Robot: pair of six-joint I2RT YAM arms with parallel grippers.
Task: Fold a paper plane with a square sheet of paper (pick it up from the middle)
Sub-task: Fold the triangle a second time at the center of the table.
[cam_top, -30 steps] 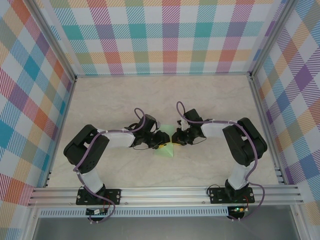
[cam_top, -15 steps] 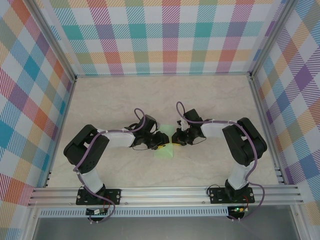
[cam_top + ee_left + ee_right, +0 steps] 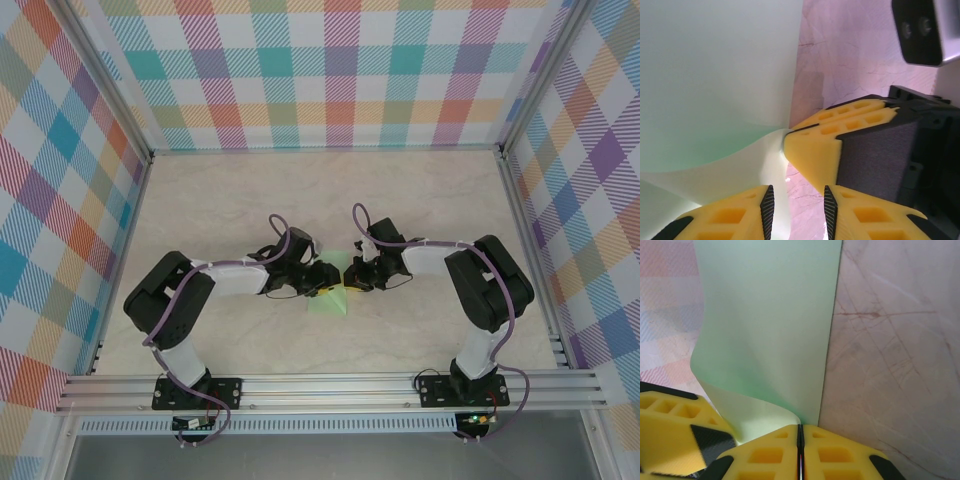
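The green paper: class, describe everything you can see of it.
Thin, plain, pale mint paper, unmarked, with straight edges. It sits in the middle of the table between both arms, bent in a soft curl. The right tool is shut on one edge; the curl runs between the left tool's parted fingers.

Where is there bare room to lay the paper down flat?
Bare: the far half of the table, from the left arm and right arm to the back wall, and the near strip between their bases. Crowded: the middle, where the left pincer and right pincer meet at the paper.
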